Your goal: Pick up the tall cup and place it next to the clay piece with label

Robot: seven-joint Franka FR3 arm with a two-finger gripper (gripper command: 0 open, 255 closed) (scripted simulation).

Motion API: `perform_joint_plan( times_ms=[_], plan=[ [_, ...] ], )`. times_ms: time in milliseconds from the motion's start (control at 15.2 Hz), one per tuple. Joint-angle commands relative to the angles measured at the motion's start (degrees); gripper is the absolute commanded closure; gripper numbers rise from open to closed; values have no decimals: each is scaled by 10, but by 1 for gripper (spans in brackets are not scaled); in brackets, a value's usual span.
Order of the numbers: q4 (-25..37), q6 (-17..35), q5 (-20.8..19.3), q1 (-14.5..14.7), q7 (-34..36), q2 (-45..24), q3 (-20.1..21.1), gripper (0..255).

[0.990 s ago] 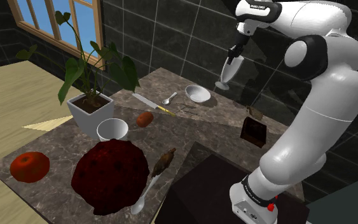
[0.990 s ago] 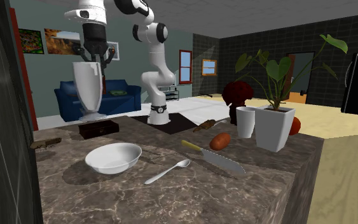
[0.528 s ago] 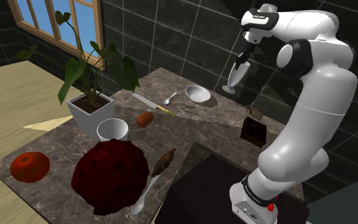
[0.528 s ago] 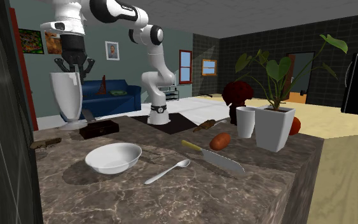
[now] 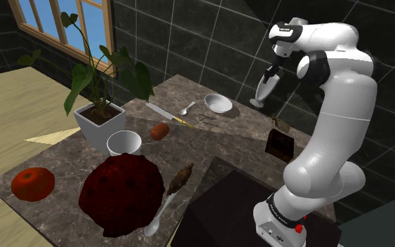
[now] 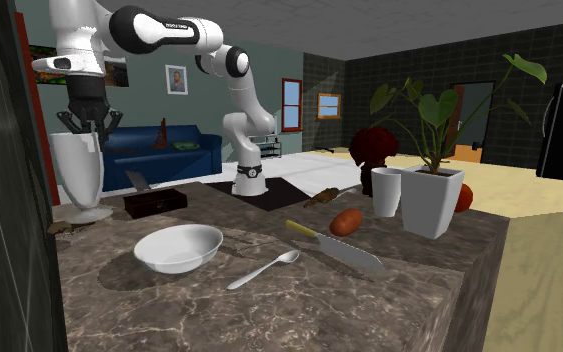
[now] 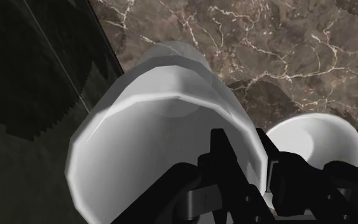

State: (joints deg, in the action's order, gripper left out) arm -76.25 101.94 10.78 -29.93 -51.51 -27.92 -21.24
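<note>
Tall cup, smooth white, flared, round-footed; black fingers seemingly clamped on its rim

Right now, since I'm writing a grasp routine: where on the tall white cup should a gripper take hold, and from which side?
Probably the rim wall, from straight above, as the gripper does on the tall cup: one finger inside, one outside. It is upright with its open mouth up, and its flared body looks too wide to span.

Marble counter, bowl, spoon, knife, potted plant, dark block, perhaps a tomato
</note>
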Motion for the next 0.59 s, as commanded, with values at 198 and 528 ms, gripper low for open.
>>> perform_joint_plan(
  times_ms=[198, 528],
  plan=[
    [-33, 37, 3, 2, -4, -4, 1, 255],
    [-62, 72, 6, 3, -8, -10, 3, 255]
  ],
)
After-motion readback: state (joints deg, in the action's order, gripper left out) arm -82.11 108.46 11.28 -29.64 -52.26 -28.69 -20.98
